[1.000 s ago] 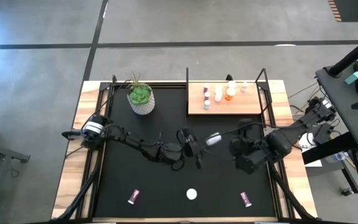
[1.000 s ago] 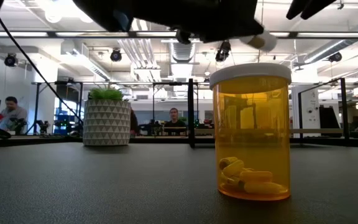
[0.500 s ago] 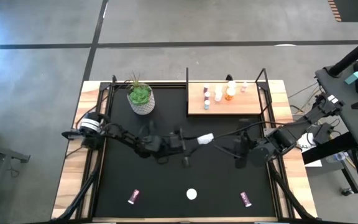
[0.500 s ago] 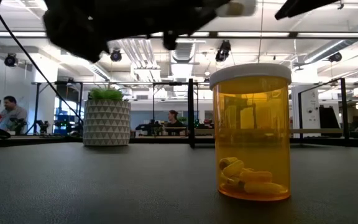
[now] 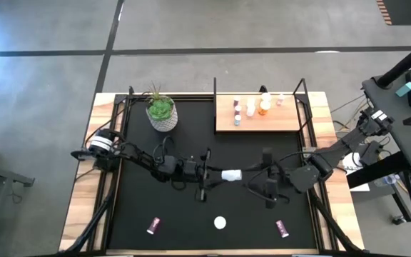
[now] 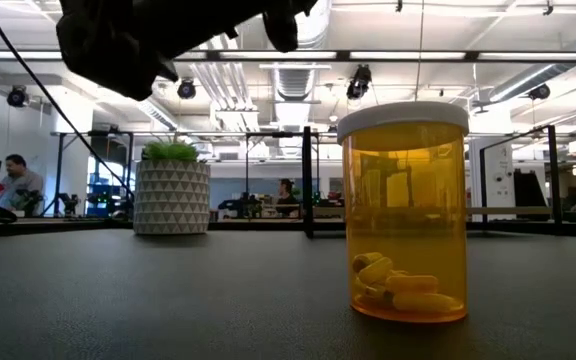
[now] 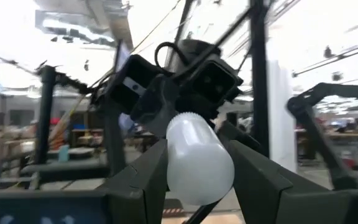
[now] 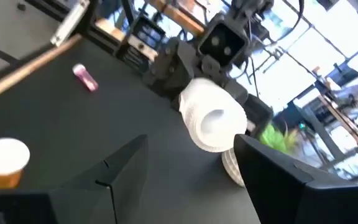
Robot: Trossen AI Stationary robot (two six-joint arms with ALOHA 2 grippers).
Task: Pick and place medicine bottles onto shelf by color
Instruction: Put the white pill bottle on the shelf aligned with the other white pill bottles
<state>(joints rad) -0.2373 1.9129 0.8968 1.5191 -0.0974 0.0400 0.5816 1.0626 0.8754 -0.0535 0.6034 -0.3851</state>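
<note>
A: Where is the white bottle (image 5: 232, 175) at this moment?

B: In the air over the middle of the black mat (image 5: 141, 207), lying sideways. The left gripper (image 5: 218, 175) has its fingers closed on the bottle's body; the left wrist view shows both fingers pressing its sides.

A: And the right gripper (image 5: 257, 180)?

B: It faces the bottle's free end with its jaws apart, holding nothing. In the right wrist view the bottle's end sits between the two dark fingers (image 8: 114, 171) but does not touch them. I judge this to be a handover from left to right.

A: How to do it well?

B: The right arm should advance along the bottle's axis until its fingers are around the free end, then close. The left should release only after that grip is firm. If it lets go early, the bottle will fall and roll on the mat.

A: And afterwards?

B: The shelf (image 5: 259, 121) is at the far side of the table, and several bottles already stand there. The white one should go beside the other white ones
</note>
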